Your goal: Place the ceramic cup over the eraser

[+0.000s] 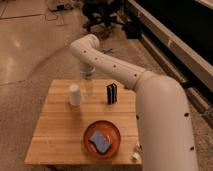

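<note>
The ceramic cup (74, 95) is a small white tapered cup standing upside down at the back left of the wooden table (55, 135). The eraser (111, 93), a black upright block with a white stripe, stands to its right at the table's back middle. My gripper (90, 90) hangs down between the two, close to the cup's right side and left of the eraser. It holds nothing that I can see. My white arm sweeps in from the lower right and covers the table's right part.
An orange bowl (112, 131) with a blue sponge-like piece (100, 142) sits at the front middle. A bit of a white bottle (135, 155) shows by my arm at the front right. Office chairs and a dark bench stand behind the table.
</note>
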Robot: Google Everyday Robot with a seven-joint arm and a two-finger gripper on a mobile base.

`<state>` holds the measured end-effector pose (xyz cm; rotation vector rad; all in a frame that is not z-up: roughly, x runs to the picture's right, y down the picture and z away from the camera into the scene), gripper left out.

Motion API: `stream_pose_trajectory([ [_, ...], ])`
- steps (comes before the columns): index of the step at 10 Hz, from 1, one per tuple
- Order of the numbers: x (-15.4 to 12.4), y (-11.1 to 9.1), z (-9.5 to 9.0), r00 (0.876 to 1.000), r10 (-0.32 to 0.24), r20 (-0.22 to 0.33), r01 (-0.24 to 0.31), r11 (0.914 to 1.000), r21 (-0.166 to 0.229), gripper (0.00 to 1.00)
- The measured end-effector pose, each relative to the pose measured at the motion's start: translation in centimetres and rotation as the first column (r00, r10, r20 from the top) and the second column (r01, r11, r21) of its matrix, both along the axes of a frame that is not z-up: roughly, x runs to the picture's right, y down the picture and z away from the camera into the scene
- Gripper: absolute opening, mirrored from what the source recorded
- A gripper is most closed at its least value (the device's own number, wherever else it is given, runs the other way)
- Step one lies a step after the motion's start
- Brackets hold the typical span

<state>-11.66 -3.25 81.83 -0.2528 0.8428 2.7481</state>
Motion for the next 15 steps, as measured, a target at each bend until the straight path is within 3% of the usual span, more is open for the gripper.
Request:
stream_pose_trajectory([
  [6, -5.1, 1.3, 4.5, 0.997, -0.052, 0.056, 0.053, 0.9985, -0.016, 0.8],
  [9, -6.4, 2.1, 5.9, 0.995, -0.06, 0.079, 0.064, 0.9972, -0.04, 0.8],
  [15, -7.3, 2.4, 7.9, 0.993, -0.073, 0.089, 0.078, 0.9957, -0.051, 0.78],
])
